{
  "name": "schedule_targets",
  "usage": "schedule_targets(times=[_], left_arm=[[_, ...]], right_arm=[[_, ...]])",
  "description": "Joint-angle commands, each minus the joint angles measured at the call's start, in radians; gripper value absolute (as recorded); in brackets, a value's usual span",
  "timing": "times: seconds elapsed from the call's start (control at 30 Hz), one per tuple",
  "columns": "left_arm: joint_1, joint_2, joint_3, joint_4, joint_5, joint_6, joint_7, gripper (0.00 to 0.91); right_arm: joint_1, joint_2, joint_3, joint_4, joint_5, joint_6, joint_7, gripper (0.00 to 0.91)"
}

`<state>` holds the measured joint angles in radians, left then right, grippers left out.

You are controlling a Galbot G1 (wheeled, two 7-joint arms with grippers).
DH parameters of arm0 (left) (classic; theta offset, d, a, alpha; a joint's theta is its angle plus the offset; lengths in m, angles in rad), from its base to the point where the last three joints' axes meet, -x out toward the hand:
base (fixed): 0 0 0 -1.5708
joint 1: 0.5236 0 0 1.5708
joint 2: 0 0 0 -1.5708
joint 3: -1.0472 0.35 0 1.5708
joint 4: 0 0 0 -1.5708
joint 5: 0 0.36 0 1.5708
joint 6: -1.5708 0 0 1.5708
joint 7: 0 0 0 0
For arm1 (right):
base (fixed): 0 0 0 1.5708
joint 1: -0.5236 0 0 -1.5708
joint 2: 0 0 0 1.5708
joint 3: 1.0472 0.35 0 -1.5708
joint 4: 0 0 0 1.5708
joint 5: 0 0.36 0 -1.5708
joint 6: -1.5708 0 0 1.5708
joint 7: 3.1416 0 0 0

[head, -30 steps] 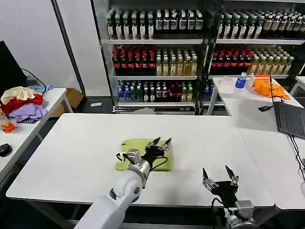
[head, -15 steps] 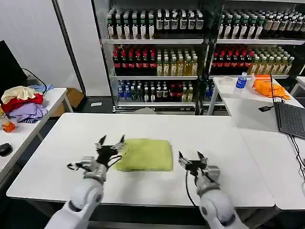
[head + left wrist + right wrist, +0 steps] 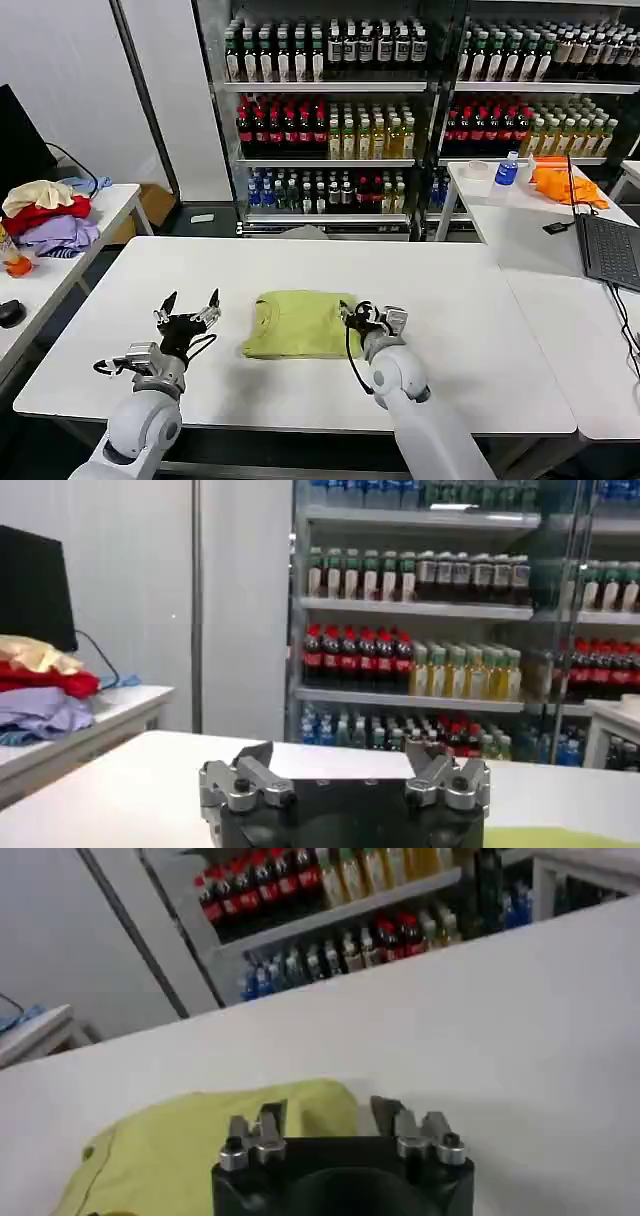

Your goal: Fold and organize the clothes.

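Observation:
The clothes, one lime T-shirt [image 3: 298, 323], lie folded in a flat rectangle at the middle of the white table [image 3: 470, 300]. My left gripper [image 3: 187, 305] hovers open over bare table to the shirt's left, a short gap away. In the left wrist view its jaws [image 3: 345, 758] stand wide with nothing between them, and a sliver of the shirt [image 3: 565, 837] shows. My right gripper [image 3: 365, 313] sits at the shirt's right edge, open. The right wrist view has that gripper [image 3: 327, 1113] straddling the shirt's [image 3: 170, 1143] edge without closing on it.
A pile of cream, red and lavender garments [image 3: 45, 215] lies on the left side table. An orange cloth [image 3: 565, 185], a bottle [image 3: 506, 168] and a laptop [image 3: 610, 250] are on the right tables. Bottle shelves [image 3: 330, 120] stand behind.
My left gripper came off the shirt and moved left onto bare table. My right gripper travelled from the table's front edge up to the shirt's right edge.

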<state>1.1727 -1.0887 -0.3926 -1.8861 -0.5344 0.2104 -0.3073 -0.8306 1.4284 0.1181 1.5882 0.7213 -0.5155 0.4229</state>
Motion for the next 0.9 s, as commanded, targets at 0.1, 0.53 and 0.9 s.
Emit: schedule_targets(times=[0.1, 0.53, 0.9], left_arm=[[0.035, 0.017, -0.037, -0.011, 0.01, -0.005, -0.007, 0.907], [0.032, 0.005, -0.015, -0.021, -0.003, -0.003, -0.006, 0.907], [0.031, -0.01, 0.01, -0.025, 0.002, 0.003, 0.002, 0.907]], right_arm=[[0.093, 0.045, -0.035, -0.152, 0.085, -0.012, 0.043, 0.0], [0.072, -0.061, 0.011, -0.095, 0.043, -0.008, 0.027, 0.0], [0.071, -0.23, 0.067, -0.071, -0.214, -0.001, -0.208, 0.907]])
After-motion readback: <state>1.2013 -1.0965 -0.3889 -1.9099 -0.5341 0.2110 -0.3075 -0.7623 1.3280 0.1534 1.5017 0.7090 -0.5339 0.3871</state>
